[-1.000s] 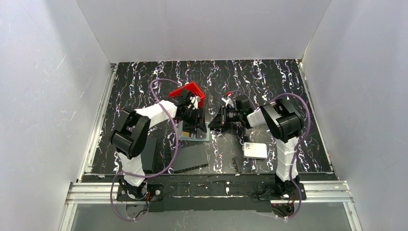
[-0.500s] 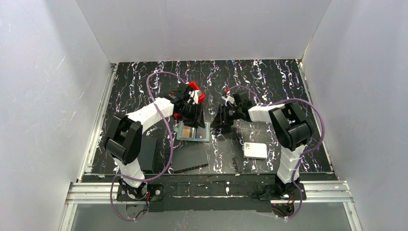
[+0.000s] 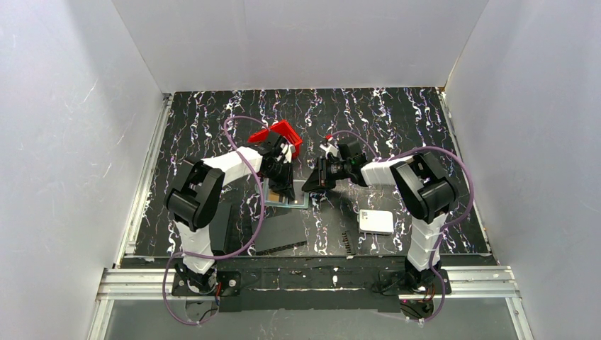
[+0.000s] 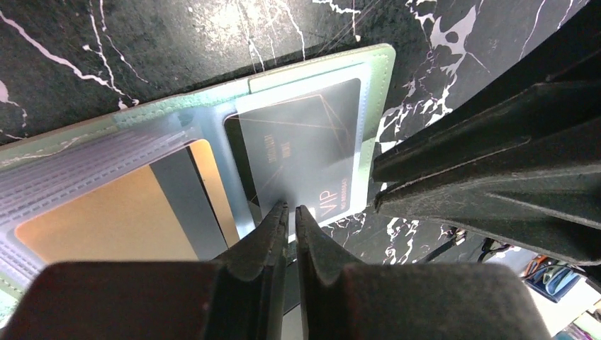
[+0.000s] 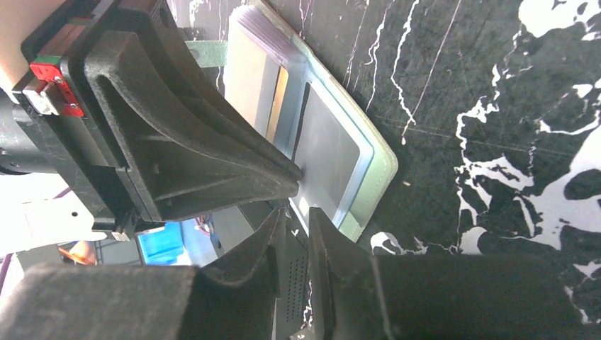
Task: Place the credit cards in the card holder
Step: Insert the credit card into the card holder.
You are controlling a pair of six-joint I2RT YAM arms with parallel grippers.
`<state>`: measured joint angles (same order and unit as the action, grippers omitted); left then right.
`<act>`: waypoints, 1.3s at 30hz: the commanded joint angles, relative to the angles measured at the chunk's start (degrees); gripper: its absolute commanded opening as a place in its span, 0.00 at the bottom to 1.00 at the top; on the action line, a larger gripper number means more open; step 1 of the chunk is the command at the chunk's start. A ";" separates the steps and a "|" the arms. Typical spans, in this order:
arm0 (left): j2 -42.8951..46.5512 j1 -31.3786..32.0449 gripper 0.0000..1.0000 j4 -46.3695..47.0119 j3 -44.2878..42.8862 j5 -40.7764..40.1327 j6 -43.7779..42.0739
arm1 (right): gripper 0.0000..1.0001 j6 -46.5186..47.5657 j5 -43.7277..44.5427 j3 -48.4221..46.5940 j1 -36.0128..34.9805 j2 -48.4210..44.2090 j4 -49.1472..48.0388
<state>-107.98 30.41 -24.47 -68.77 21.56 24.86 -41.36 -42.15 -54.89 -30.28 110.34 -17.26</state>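
Observation:
The grey-green card holder (image 3: pixel 302 199) lies open on the table between my two grippers. A tan card (image 4: pixel 106 219) sits in its left pocket. A dark card marked VIP (image 4: pixel 305 142) lies in the right pocket, its near end sticking out. My left gripper (image 4: pixel 291 211) is shut, and its tips rest on that protruding end. From the right, my right gripper (image 5: pixel 298 212) reaches the same card's corner with its jaws a narrow slit apart. Whether either gripper pinches the card is not visible. The VIP card (image 5: pixel 326 149) and the holder's green rim (image 5: pixel 375 177) show in the right wrist view.
A red bin (image 3: pixel 278 133) stands just behind the left gripper. A white rounded box (image 3: pixel 375 221) lies at the near right. Two flat black rectangles (image 3: pixel 280 234) (image 3: pixel 221 227) lie near the front, left of centre. White walls enclose the table.
The left jaws have closed from wide apart to shut over the card's end. The right gripper has shifted left to the holder's edge, and its jaws have opened slightly.

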 commanded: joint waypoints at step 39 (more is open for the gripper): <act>7.78 -1.82 0.11 0.38 4.15 1.02 1.34 | 0.35 -9.72 -4.17 1.51 -3.52 -0.06 -12.07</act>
<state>-104.75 28.60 -19.59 -63.00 23.35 26.65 -50.68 -44.05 -52.23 -32.42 113.65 -27.51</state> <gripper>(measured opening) 0.046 0.331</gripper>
